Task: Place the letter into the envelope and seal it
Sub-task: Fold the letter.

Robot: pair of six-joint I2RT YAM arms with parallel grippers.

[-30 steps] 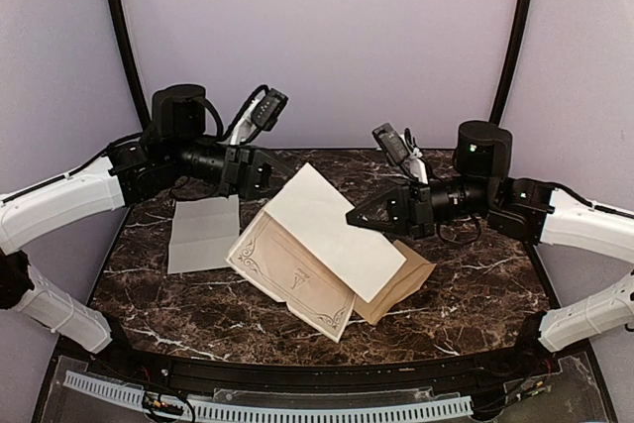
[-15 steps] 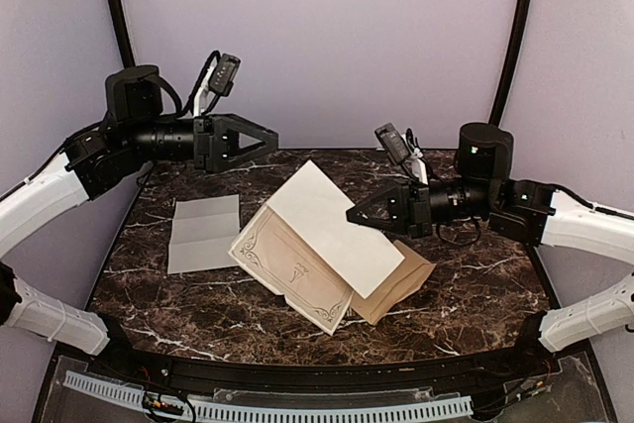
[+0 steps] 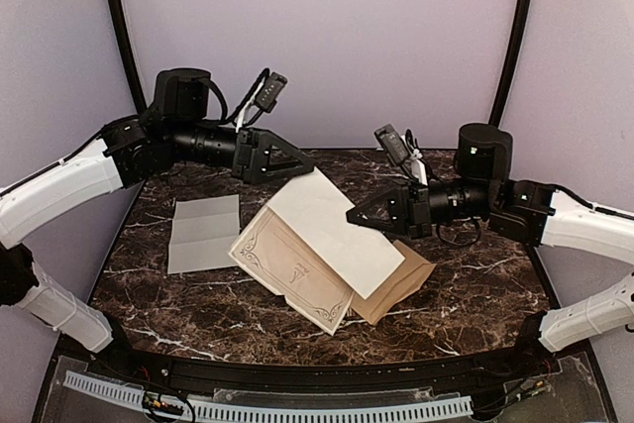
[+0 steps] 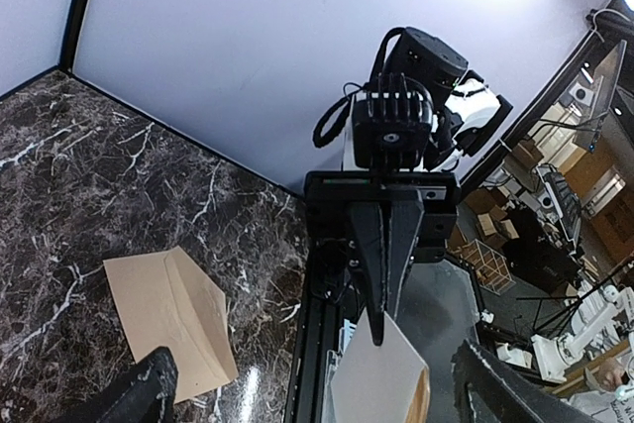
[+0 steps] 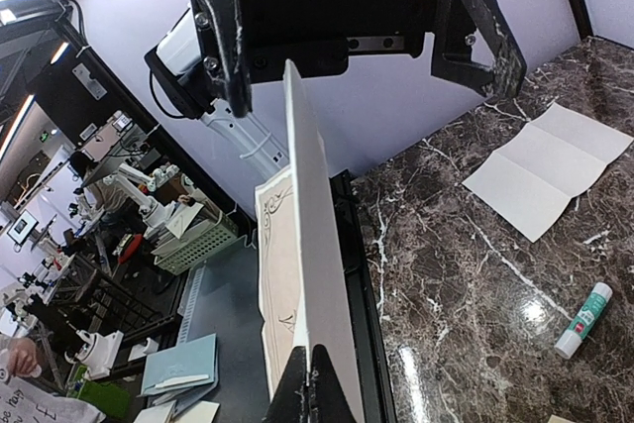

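Note:
My right gripper (image 3: 351, 215) (image 5: 317, 362) is shut on the right edge of a cream folded card (image 3: 327, 230) (image 5: 307, 235) with an ornate printed border and holds it tilted above the table. My left gripper (image 3: 297, 159) (image 4: 317, 405) is open at the card's far corner. That corner stands between its spread fingers (image 5: 223, 42) without being pinched. The letter (image 3: 203, 233) (image 5: 548, 170), creased white paper, lies flat at the left of the table. The tan envelope (image 3: 404, 286) (image 4: 168, 316) lies flat, partly hidden under the card.
A white glue stick with a green label (image 5: 582, 320) lies on the dark marble table (image 3: 466, 294), apart from the letter. The black frame rail (image 3: 297, 373) runs along the near edge. Purple walls enclose the back and sides.
The left gripper let go of the card's far corner, opened wide, swung up and left, then came back to that corner, still open. The right arm and the card have stayed put.

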